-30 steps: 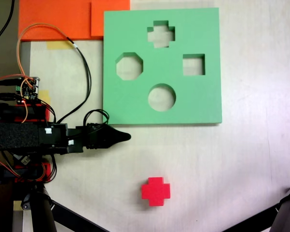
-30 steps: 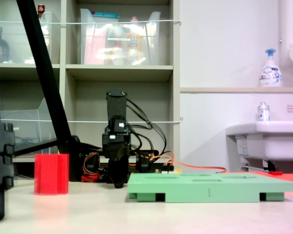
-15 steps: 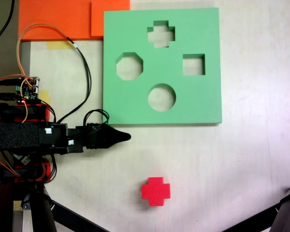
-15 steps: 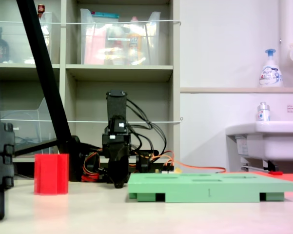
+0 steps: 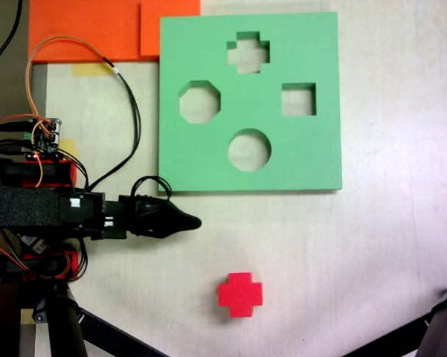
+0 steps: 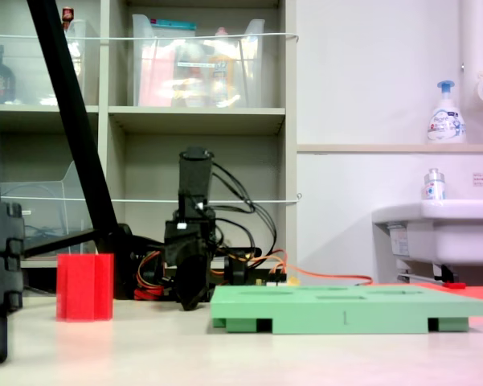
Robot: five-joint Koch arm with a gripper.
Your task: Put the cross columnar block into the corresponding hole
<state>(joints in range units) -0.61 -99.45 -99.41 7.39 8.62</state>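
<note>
The block [image 5: 239,294] stands alone on the worktop [image 5: 379,245] toward the near edge in the first exterior view, well apart from the green board [image 5: 312,156] that lies flat further up the surface. It is untouched, so the task has not got beyond the approach. It stands on end, its long axis vertical, so the plus-shaped face looks straight up, its arms running roughly along the worktop edges, much as those of the plus-shaped hole [image 5: 248,52] do. That hole is near the board's far edge, beyond the octagonal, square and round cutouts. As it stands, the block would probably need little turning before it drops in.

The gripper [image 5: 184,221] hangs low just off the board's near left corner, pointing toward the first exterior view's right, above and to the left of the block. The jaws appear closed to a point and hold nothing; in the second exterior view the gripper [image 6: 190,299] tilts down, close over the surface.
</note>
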